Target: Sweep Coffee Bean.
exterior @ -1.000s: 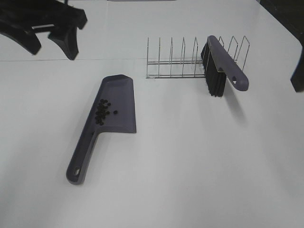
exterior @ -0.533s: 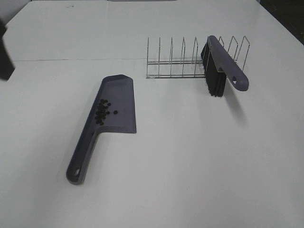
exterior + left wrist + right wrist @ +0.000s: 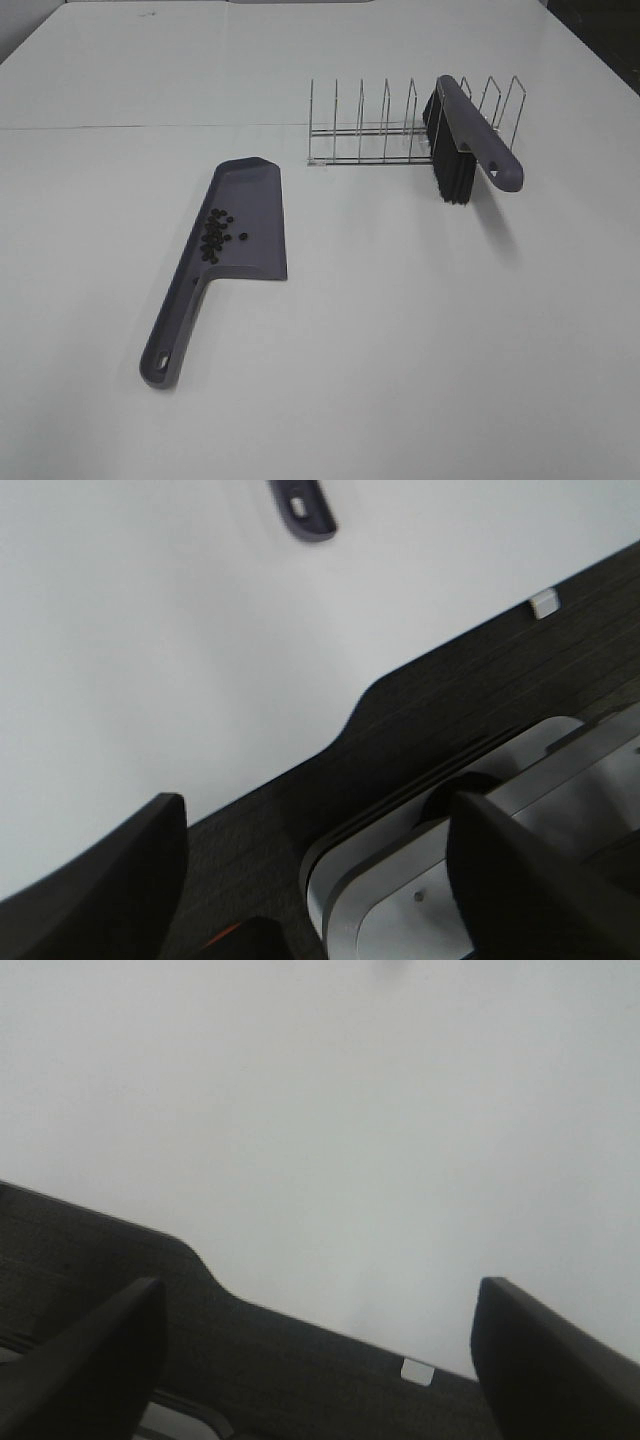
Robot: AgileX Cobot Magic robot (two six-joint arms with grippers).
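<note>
1. The coffee bean [image 3: 216, 236] cluster lay inside the dustpan [image 3: 240, 225], gathered towards the neck where the pan narrows into its handle, with a few beans loose just beside the main clump. None showed on the white table [image 3: 400, 330] around the pan, so the sweeping looked finished.

2. The brush [image 3: 462, 140] leaned in the wire rack [image 3: 400, 130], bristles down and handle sticking out. It sat there as a parked tool, well apart from the dustpan.

3. The left gripper [image 3: 310, 880] was spread wide with nothing between its fingers. It hung over the table's near edge, and only the dustpan's handle tip [image 3: 303, 505] showed far beyond the fingers, so the beans were well out of its reach.

4. The right gripper [image 3: 320, 1350] was likewise wide open and empty, with bare table ahead of its fingers. A dark smudge at the far edge of its view may have been the brush, though it was too cut off to tell.

5. Both arms seemed pulled back to rest, out of the high view.
</note>
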